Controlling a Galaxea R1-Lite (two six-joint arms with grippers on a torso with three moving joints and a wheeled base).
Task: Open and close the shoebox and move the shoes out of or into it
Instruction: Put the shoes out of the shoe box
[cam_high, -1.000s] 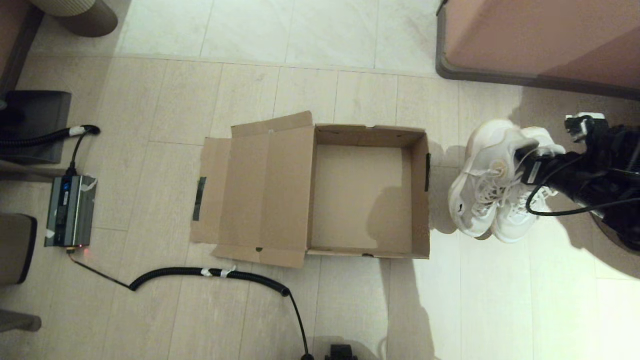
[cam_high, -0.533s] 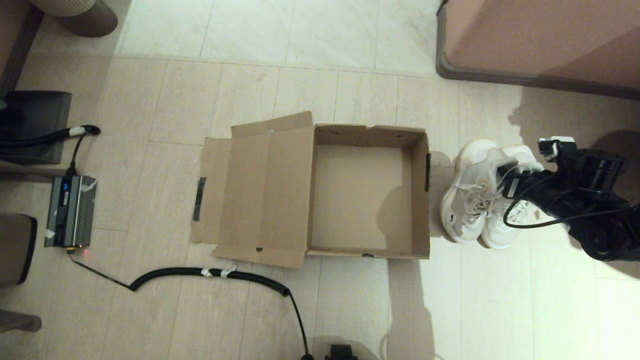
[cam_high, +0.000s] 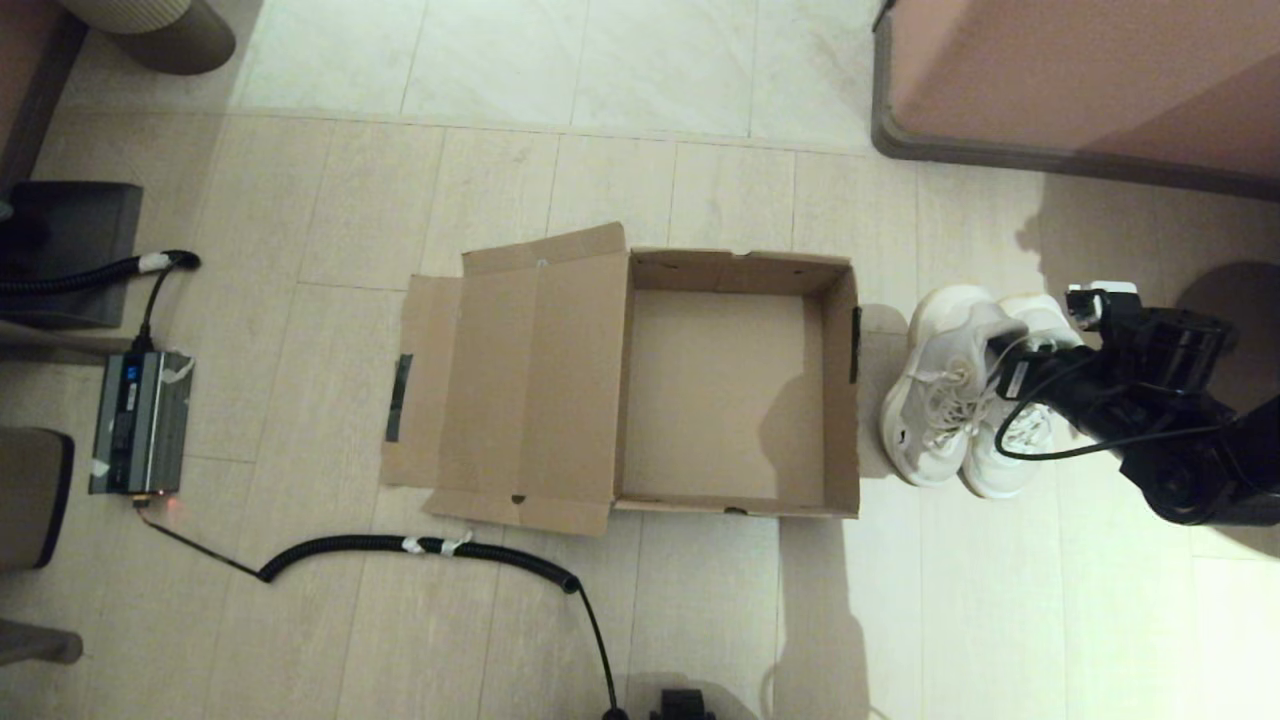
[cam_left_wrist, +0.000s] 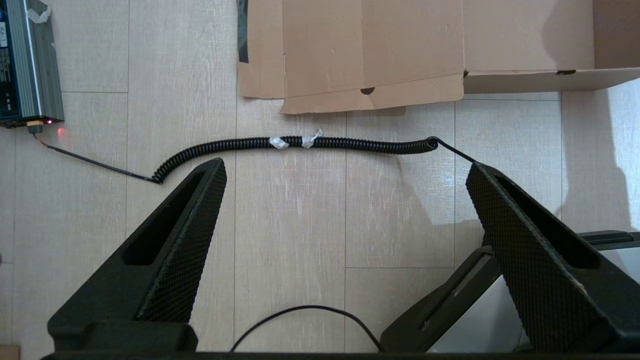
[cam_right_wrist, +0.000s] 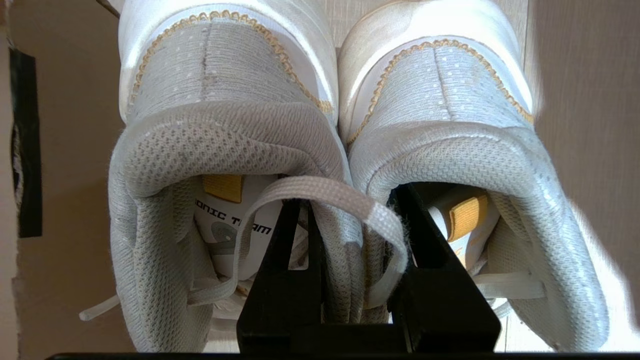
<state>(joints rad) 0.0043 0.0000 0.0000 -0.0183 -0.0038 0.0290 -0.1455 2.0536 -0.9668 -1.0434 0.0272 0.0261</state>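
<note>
The brown shoebox (cam_high: 842, 400) lies open on the floor, its hinged lid (cam_high: 520, 385) folded flat to the left and its inside bare. Just right of the box stand the two white shoes (cam_high: 950, 400) side by side. My right gripper (cam_high: 1012, 362) is shut on the shoes (cam_right_wrist: 235, 130), one finger (cam_right_wrist: 292, 260) inside each shoe, pinching the two inner collar walls together. My left gripper (cam_left_wrist: 345, 170) hangs open over bare floor near the box's front edge (cam_left_wrist: 540, 80), holding nothing.
A coiled black cable (cam_high: 420, 546) runs across the floor in front of the box to a grey power unit (cam_high: 140, 420) at the left. A pink cabinet (cam_high: 1080, 80) stands at the back right. Dark furniture lines the left edge.
My right arm has carried the shoes toward the front and slightly left and lower, from beside the box's far right corner to beside its right wall. The box is unmoved.
</note>
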